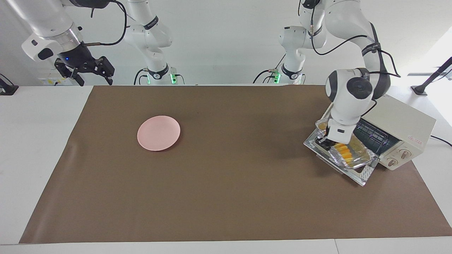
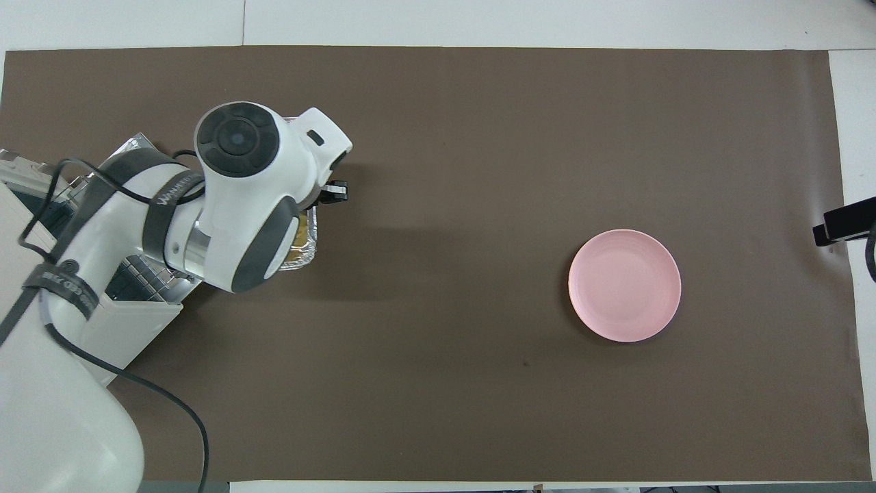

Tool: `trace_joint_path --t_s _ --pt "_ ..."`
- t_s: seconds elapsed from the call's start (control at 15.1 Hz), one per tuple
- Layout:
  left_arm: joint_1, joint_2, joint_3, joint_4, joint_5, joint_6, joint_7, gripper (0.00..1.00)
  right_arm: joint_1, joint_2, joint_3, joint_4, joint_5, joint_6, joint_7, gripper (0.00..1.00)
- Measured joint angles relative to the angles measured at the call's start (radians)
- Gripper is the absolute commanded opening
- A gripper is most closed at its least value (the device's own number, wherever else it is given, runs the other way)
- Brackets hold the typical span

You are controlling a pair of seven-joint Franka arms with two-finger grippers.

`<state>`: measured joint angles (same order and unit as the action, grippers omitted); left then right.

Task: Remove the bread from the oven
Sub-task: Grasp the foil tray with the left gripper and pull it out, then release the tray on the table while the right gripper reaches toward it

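The cream-white oven [image 1: 402, 123] stands at the left arm's end of the table with its glass door [image 1: 363, 174] dropped open. A crinkled silver foil tray [image 1: 363, 160] is held in the air in front of the oven, and the golden bread [image 1: 343, 151] lies in it. My left gripper [image 1: 323, 141] is at the tray's rim, on the end away from the oven, and is shut on it. In the overhead view the left arm covers most of the tray [image 2: 308, 253] and the oven [image 2: 137, 329]. My right gripper [image 1: 94, 80] waits, raised and open, past the table's right-arm end.
A pink plate [image 1: 158, 133] lies on the brown mat [image 1: 226, 197] toward the right arm's end, also seen in the overhead view [image 2: 624, 285]. The oven's power cable [image 1: 441, 140] trails off the table's left-arm end.
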<state>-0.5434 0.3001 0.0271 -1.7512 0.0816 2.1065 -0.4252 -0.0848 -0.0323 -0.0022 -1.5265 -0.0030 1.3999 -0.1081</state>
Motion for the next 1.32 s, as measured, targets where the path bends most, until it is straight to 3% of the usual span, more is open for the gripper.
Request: trace_joint_path --t_s 0.2,0.33,0.4,0.46,0.53,0.79,0.93,1.32 --pt "-0.108 0.124 0.001 0.092 -0.04 0.014 -0.006 0.0 -0.003 0.0 -0.003 0.0 0.0 0.0 0.0 1.0" --pt "-0.128 0.207 0.002 0.131 -0.045 0.054 -0.008 0.0 -0.005 0.0 -0.006 0.0 0.0 0.0 0.0 1.0" --pt "-0.128 0.235 0.003 0.134 -0.047 0.081 -0.01 0.07 -0.005 0.0 -0.006 0.0 0.0 0.0 0.0 1.0" --pt "-0.128 0.254 0.006 0.135 -0.049 0.098 -0.012 0.68 -0.004 0.0 -0.006 0.0 0.0 0.0 0.0 1.0" --pt "-0.128 0.263 0.008 0.139 -0.052 0.102 -0.013 1.0 -0.001 0.0 -0.004 0.0 0.0 0.0 0.0 1.0" --pt "-0.11 0.259 0.041 0.192 -0.069 0.069 -0.025 1.0 0.002 -0.001 0.007 -0.004 0.0 -0.002 0.0 1.0" --pt "-0.048 0.233 0.054 0.245 -0.112 0.003 -0.027 1.0 0.003 -0.008 0.008 -0.023 0.0 -0.001 0.0 1.0" --pt "0.288 -0.002 0.056 0.289 -0.166 -0.273 0.029 1.0 0.112 -0.046 0.034 -0.139 0.002 0.118 0.081 1.0"
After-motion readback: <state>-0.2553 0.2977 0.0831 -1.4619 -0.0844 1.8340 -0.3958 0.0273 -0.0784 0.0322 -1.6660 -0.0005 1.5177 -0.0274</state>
